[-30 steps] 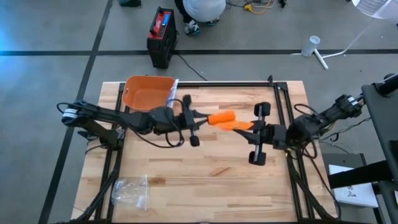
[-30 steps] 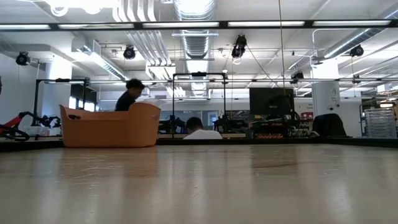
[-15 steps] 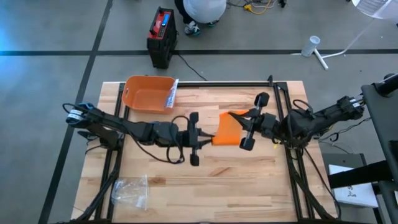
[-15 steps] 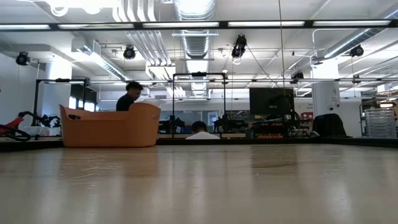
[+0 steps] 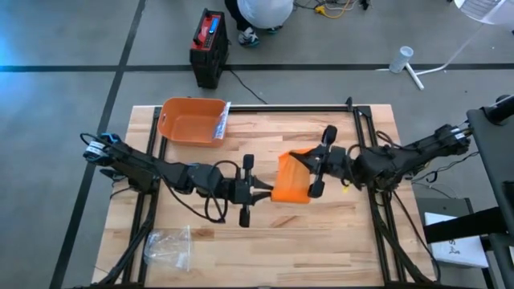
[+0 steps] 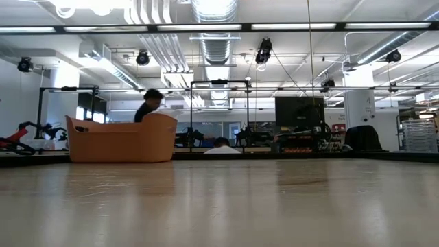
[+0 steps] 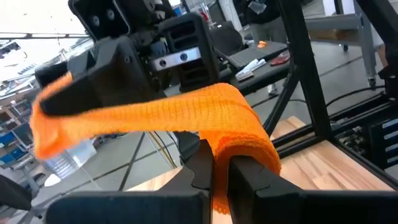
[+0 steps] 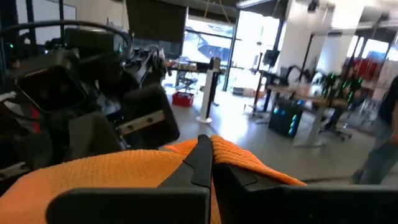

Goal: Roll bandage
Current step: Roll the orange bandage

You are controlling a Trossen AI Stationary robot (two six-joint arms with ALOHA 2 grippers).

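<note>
An orange woven bandage [image 5: 291, 178] is held in the air between my two grippers over the middle of the table, and from above it shows as a broad band. My left gripper [image 5: 263, 189] is shut on its near end. My right gripper [image 5: 310, 168] is shut on its far end. In the left wrist view the bandage [image 7: 186, 112] arches from my own fingers up to the other gripper. The low view shows neither the bandage nor the grippers. My left gripper pinches one end of the bandage [image 7: 221, 186] between its two fingers [image 7: 202, 165], coming level from the table's left. The band rises from the pinch, clear of the table. My right gripper pinches the bandage's other end [image 8: 230, 155] between its shut fingers [image 8: 200, 160], coming level from the table's right. The cloth spreads wide on both sides of the fingers and is clear of the table.
An orange tub [image 5: 191, 120] stands at the table's far left and also shows in the low view [image 6: 120, 137]. A clear plastic bag [image 5: 169, 246] lies at the near left corner. Black frame rails run along the table's edges. People are in the room behind.
My left gripper has gone toward the table's near edge. My right gripper has gone toward the table's left and turned. The bandage, a narrow strip a second ago, now shows spread as a broad band between them.
</note>
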